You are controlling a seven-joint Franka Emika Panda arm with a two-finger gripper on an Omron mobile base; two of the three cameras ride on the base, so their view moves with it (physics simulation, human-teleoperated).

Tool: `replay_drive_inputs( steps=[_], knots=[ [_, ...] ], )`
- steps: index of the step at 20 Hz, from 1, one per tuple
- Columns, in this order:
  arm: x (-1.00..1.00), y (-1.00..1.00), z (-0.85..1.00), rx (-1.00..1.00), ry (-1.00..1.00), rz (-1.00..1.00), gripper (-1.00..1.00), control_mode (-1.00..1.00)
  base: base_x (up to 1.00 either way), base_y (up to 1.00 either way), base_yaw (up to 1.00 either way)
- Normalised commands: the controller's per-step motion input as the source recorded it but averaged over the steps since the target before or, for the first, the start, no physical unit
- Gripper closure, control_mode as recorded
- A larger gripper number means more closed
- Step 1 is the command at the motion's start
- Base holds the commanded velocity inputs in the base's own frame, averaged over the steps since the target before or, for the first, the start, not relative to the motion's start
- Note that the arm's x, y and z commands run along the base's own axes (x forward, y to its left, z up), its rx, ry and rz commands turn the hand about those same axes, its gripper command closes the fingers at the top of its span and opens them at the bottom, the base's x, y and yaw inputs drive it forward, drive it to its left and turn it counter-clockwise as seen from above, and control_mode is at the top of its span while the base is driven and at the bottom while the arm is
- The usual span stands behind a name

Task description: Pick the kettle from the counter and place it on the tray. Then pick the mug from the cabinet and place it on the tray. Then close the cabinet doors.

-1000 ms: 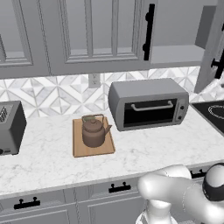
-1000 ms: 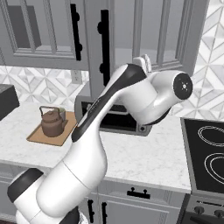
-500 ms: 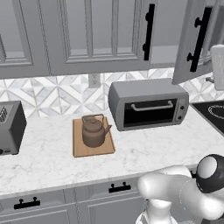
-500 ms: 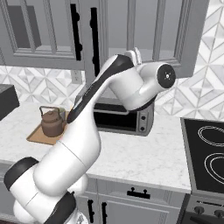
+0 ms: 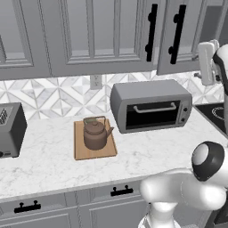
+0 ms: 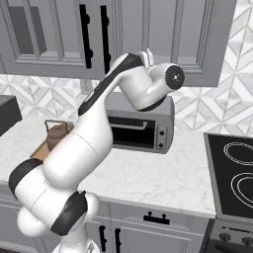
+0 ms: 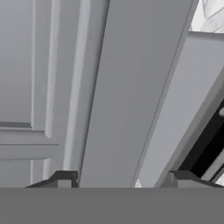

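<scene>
The brown kettle (image 5: pixel 95 133) (image 6: pixel 55 134) stands on the wooden tray (image 5: pixel 95 151) (image 6: pixel 38 149) on the white counter (image 5: pixel 49 164). Above the toaster oven, the left cabinet door (image 5: pixel 111 31) lies flat. The right cabinet door (image 5: pixel 187 40) stands slightly ajar, and my white hand is against its outer side. In the hand view my gripper (image 7: pixel 123 178) is open, close to a grey door panel, with the toaster oven's black front at the right. The door handles (image 6: pixel 85 34) stand side by side. The mug is out of view.
A grey toaster oven (image 5: pixel 151 107) (image 6: pixel 143 131) sits right of the tray. A dark toaster (image 5: pixel 11 129) stands at the far left and a black stove top (image 6: pixel 236 170) at the right. Lower drawers with black pulls (image 5: pixel 121 191) run under the counter.
The right cabinet door has swung from wide open to almost flat with the left door. My hand has moved left with it, against the door.
</scene>
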Motion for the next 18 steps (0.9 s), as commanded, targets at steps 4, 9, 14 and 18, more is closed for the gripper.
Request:
replay_drive_inputs(
  steps=[4, 9, 14, 18],
  knots=[
    [0.84, 0.23, 0.00, 0.00, 0.00, -0.02, -1.00, -1.00, 0.00, 0.00, 0.00],
    [0.82, 0.29, 0.00, 0.00, 0.00, -0.04, -1.00, -1.00, 0.00, 0.00, 0.00],
    [0.51, 0.20, -0.04, 0.00, -0.07, -0.06, -1.00, -1.00, 0.00, 0.00, 0.00],
    [0.21, 0.24, -0.14, 0.00, -0.12, -0.06, -1.00, -1.00, 0.00, 0.00, 0.00]
  ],
)
